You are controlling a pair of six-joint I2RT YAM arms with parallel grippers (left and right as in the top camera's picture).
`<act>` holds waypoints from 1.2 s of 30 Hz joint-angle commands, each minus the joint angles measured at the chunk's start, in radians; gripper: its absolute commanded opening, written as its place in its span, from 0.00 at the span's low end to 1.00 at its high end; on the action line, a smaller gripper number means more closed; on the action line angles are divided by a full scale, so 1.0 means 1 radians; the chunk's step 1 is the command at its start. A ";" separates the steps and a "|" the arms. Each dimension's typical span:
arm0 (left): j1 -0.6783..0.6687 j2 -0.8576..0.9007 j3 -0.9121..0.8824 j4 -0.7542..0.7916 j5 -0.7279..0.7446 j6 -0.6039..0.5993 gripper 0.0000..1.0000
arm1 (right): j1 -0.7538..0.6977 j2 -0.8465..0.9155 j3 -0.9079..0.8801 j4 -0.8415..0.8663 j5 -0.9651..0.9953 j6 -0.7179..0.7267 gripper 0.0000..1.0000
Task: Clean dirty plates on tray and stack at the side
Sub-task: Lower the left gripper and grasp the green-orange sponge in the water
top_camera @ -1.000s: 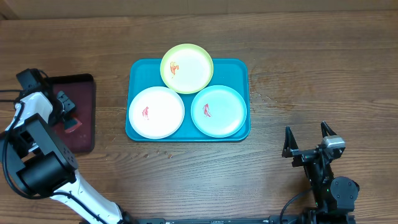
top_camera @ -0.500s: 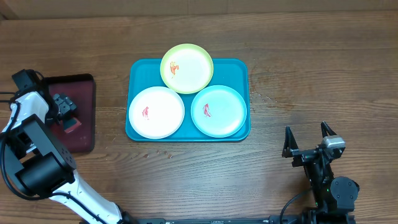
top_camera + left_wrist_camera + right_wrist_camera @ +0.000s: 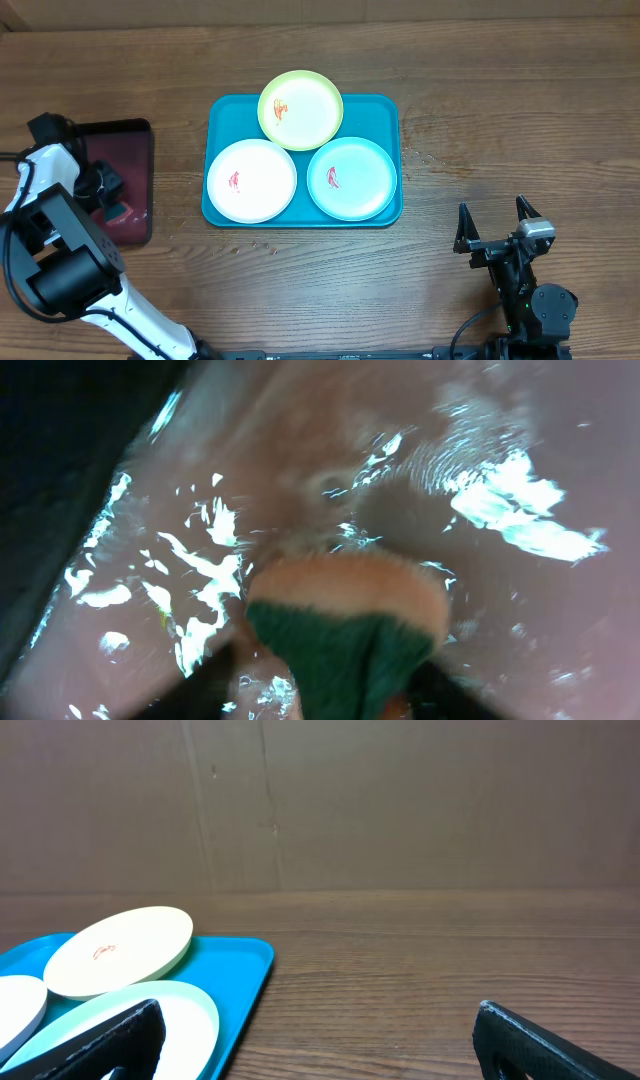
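Open around sponge point(image 3: 345, 622), left end effector point(image 3: 338, 678) over wet maroon tray point(image 3: 135, 150)

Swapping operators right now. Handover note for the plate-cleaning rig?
Left gripper: over the maroon tray at the table's left, open around a green-and-orange sponge. The tray surface looks wet.
Right gripper: open, empty, raised at the near right of the table.
Plates: yellow-green plate, white plate and pale blue plate all sit on the teal tray. The yellow-green one overhangs the far rim. Each shows a red smear.
Done: sponge reached; no plate wiped or stacked.
Left: wipe all three, stack them beside the tray.
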 commanded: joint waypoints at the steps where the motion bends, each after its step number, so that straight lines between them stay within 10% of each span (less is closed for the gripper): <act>1: -0.004 0.060 -0.048 -0.043 0.056 0.004 1.00 | 0.003 -0.012 -0.010 0.003 0.007 -0.007 1.00; 5: -0.003 0.060 -0.048 -0.092 0.056 0.004 0.88 | 0.003 -0.012 -0.010 0.004 0.007 -0.007 1.00; 12: -0.003 0.060 -0.048 -0.114 0.101 0.002 0.04 | 0.003 -0.012 -0.010 0.004 0.007 -0.007 1.00; 16: -0.003 0.060 -0.048 -0.106 0.101 0.000 0.10 | 0.003 -0.012 -0.010 0.003 0.007 -0.007 1.00; 18: -0.003 0.060 -0.048 -0.103 0.101 0.000 0.86 | 0.003 -0.012 -0.010 0.004 0.007 -0.007 1.00; 19: -0.003 0.060 -0.048 -0.101 0.101 0.000 1.00 | 0.003 -0.012 -0.010 0.003 0.007 -0.007 1.00; 23: -0.004 0.060 -0.048 -0.112 0.101 0.000 0.93 | 0.003 -0.012 -0.010 0.003 0.007 -0.007 1.00; 30: -0.003 0.060 -0.048 -0.154 0.125 0.000 0.04 | 0.003 -0.012 -0.010 0.004 0.007 -0.007 1.00; 34: -0.003 0.060 -0.048 -0.150 0.134 -0.004 0.04 | 0.003 -0.012 -0.010 0.003 0.007 -0.007 1.00; 36: -0.003 0.060 -0.048 -0.136 0.134 -0.003 0.55 | 0.003 -0.012 -0.010 0.003 0.007 -0.007 1.00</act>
